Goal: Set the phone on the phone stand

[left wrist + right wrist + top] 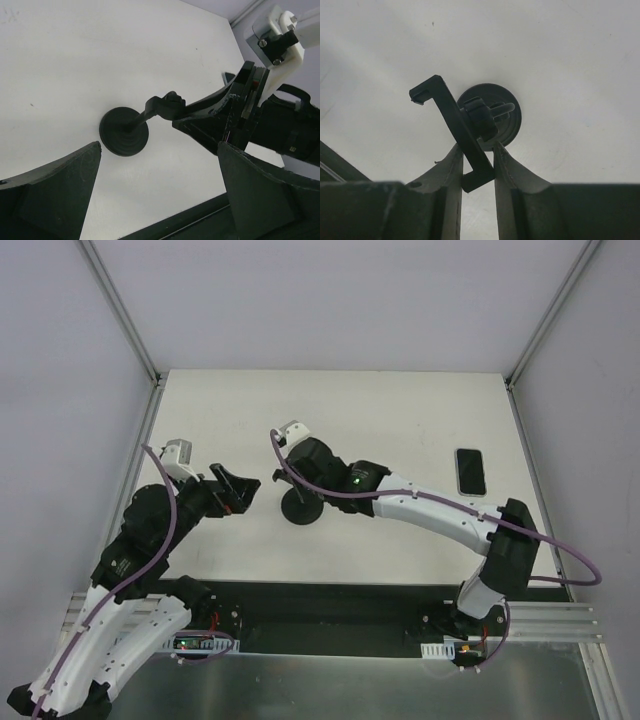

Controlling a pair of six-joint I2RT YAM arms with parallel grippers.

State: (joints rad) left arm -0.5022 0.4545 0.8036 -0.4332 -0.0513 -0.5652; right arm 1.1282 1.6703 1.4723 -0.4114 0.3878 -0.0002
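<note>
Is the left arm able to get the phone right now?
Probably not. The phone lies far over on the right, and the right arm, its tool clamped on the phone stand, stretches across in between.

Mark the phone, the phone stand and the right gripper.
the phone [471,471]: top external view, middle of its dark screen.
the phone stand [123,133]: left wrist view, round base disc.
the right gripper [477,151]: right wrist view, between its fingertips.

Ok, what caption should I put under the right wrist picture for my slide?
Right gripper pinching the phone stand by its holder, round base on the white table.
</note>
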